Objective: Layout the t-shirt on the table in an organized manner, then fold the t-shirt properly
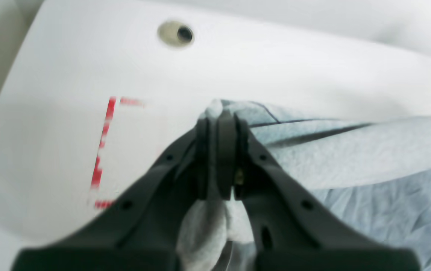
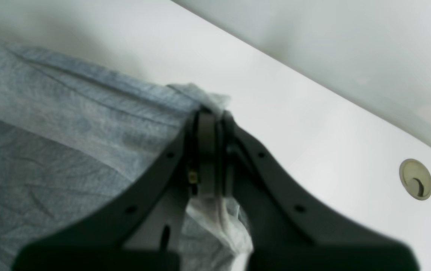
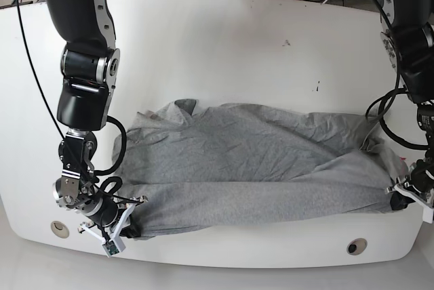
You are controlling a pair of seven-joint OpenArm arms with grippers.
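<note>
The grey t-shirt (image 3: 258,168) is spread across the lower middle of the base view on the white bench (image 3: 217,53), and it's held at both ends of its near edge. The left gripper (image 1: 217,116) is clamped onto a bunched corner of cloth at the right side of the base view, and the right gripper (image 2: 210,113) is pinched onto the opposite corner at the lower left. In both wrist views the jaws are seen closed tight with a wad of fabric squeezed between them and more hanging out behind.

So what could go wrong from here:

- The shirt is stretched fairly taut between the two grips. If the arms are pulled further apart, one corner could probably be yanked out of the jaws, since only a small bunch is held.
- The near edge looks rolled or doubled over on itself along the bottom of the base view. If it's laid down like that, a hidden fold would likely be pressed in and the later folds thrown off.
- Both grips are very close to the bench's front edge, near the grommet holes (image 3: 357,246). Cloth could get dragged off the edge.
- The upper left part is wrinkled, with the collar bunched, so it isn't flattened by this pull alone.
- The red tape mark (image 1: 102,150) sits just left of the left gripper in its wrist view; alignment can't be judged.
</note>
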